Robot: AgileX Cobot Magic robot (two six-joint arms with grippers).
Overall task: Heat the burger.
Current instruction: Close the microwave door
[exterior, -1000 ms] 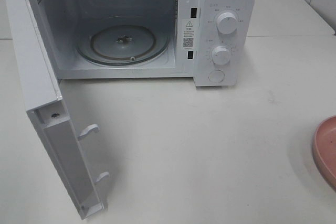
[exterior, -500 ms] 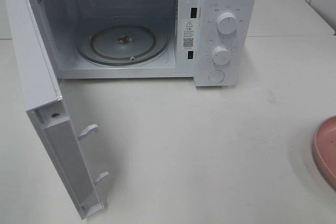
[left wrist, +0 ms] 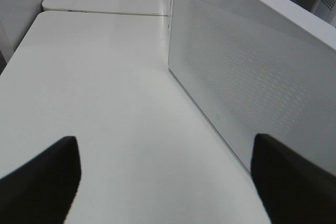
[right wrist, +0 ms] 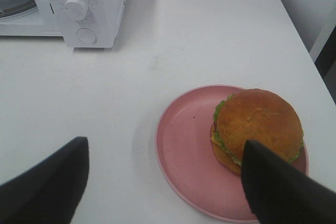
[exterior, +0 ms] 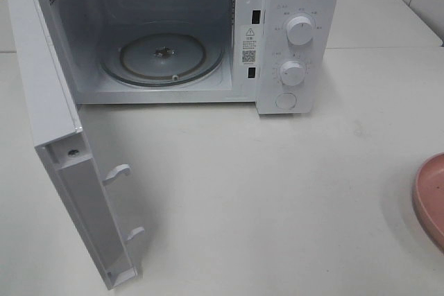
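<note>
On the white table (exterior: 291,192), the open microwave (exterior: 298,39) waits while the burger (right wrist: 258,127) sits on the pink plate (right wrist: 184,150); both grippers, left (left wrist: 167,179) and right (right wrist: 165,182), look spread and empty, and a careless pinch might topple its layers.

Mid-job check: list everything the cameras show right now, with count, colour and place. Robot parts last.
microwave: one, white, back of the table, door swung open toward the front left
glass turntable: one, clear, inside the microwave cavity, nothing on it
knobs: two, white, on the microwave's right panel, with a round button below
plate: one, pink, on the table at the right edge of the high view
burger: one, golden-brown bun with green lettuce, on the plate
table: white, under everything
left gripper: dark fingers, open, beside the microwave door
right gripper: dark fingers, open, above the plate, holding nothing
</note>
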